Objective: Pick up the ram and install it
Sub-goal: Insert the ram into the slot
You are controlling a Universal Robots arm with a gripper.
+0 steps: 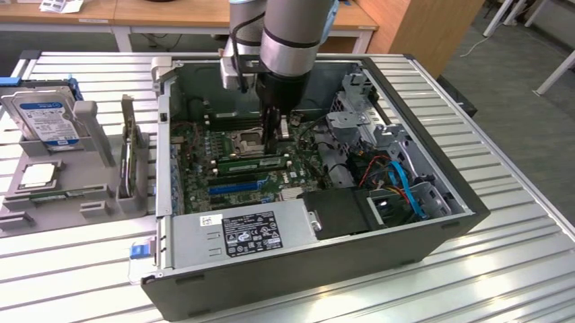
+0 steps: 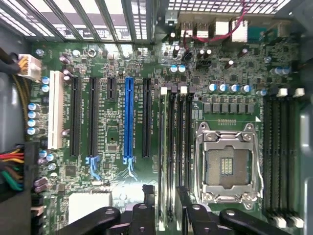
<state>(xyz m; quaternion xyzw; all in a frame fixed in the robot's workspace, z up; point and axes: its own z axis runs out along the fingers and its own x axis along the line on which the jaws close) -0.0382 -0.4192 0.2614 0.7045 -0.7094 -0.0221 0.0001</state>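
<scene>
**Ram on edge in its slot, gripper open over it**

The ram [image 1: 252,163] stands on edge in a long slot on the green motherboard [image 2: 234,83], just beside the bare processor socket [image 2: 227,166]. The gripper [image 2: 164,192] hangs low inside the computer case [image 1: 297,282], right over that row of slots. Its jaws are spread apart with one black finger on either side of the row, and they pinch nothing. Further along the board is a blue card slot [image 2: 129,120] among black ones. A power supply [image 1: 238,232] with a black label fills the near corner of the case. The case lies open on a slatted metal counter [image 1: 512,269]. At the exterior view's left, a hard drive [image 1: 40,111] stands upright in a grey rack [image 1: 90,195].
</scene>
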